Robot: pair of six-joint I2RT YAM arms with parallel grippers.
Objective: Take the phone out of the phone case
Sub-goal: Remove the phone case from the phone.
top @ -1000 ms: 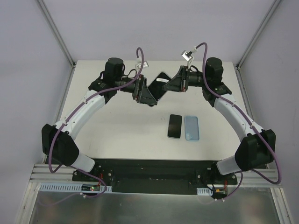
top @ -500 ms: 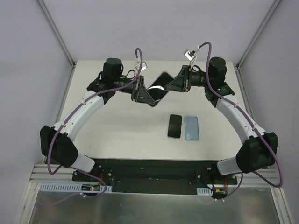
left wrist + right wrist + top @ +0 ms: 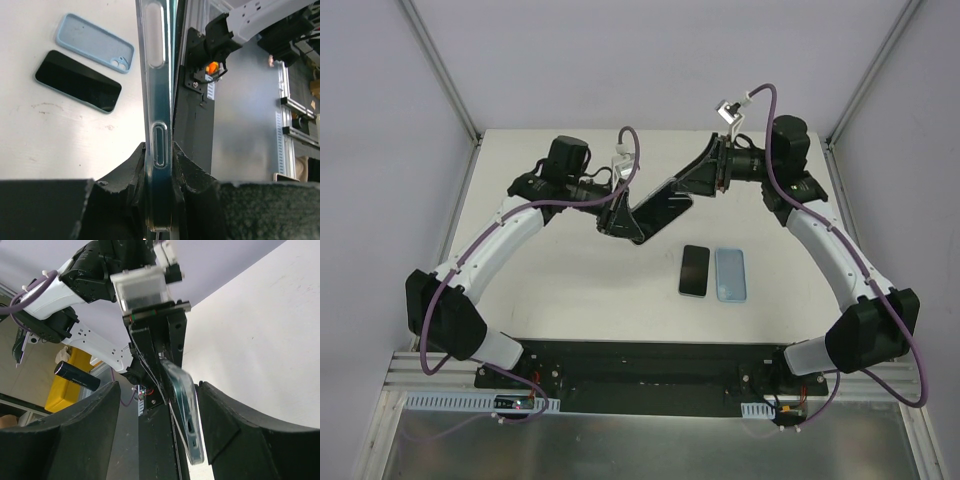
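Phone (image 3: 660, 203) in its clear case (image 3: 156, 95) hangs in the air above the table (image 3: 570, 270), slanted, between my two tools. My left tool (image 3: 626, 220) is clamped narrow on the end nearer my left arm. In the left wrist view both fingers (image 3: 131, 170) press the slab's flat faces, and the case's edge with its button slots runs straight up from them. My right tool (image 3: 708, 178) stands wide at the other end. In the right wrist view the phone's end sits between its fingers (image 3: 85, 435), with a clear gap on one side and very little on the other; whether it touches there I cannot tell. Only my left tool grips it.

On the table, nearer my bases, a second phone (image 3: 694, 270) lies flat with its screen dark. A blue case (image 3: 730, 274) lies just beside it on the right, parallel to it.
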